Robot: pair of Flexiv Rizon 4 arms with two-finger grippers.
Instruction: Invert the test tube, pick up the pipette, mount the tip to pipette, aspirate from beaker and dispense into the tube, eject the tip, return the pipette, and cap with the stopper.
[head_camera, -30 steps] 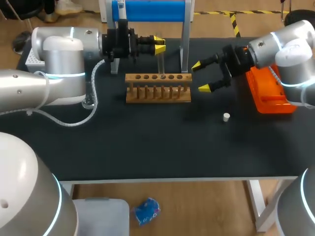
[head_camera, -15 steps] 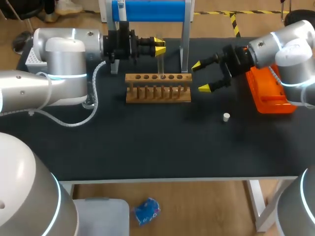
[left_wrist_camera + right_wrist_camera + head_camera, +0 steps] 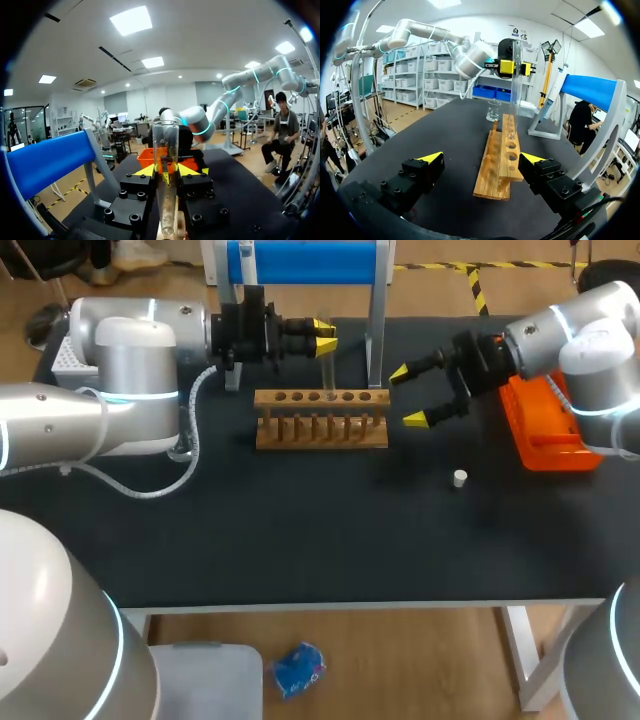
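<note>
My left gripper [image 3: 322,337] is shut on a clear test tube [image 3: 326,360], holding it upright over the wooden rack [image 3: 320,430]. In the left wrist view the tube [image 3: 165,142] stands between the yellow fingertips [image 3: 146,171], its lower end just above the rack. The right gripper [image 3: 407,396] hangs open beside the rack's right end, with nothing in it. From the right wrist view, the rack [image 3: 496,170] lies ahead of the open right gripper [image 3: 482,159], with the tube [image 3: 516,95] held by the left gripper [image 3: 513,66] at its far end. A small white stopper [image 3: 459,478] lies on the mat. The beaker [image 3: 494,111] stands beyond the rack.
An orange tray [image 3: 545,430] sits at the right edge, under my right arm. A blue-topped stand [image 3: 310,262] rises behind the rack, its post [image 3: 376,340] close to the tube. A white tip box [image 3: 62,358] is at the far left.
The left gripper has lowered the tube slightly, down toward the rack. The right arm has not moved.
</note>
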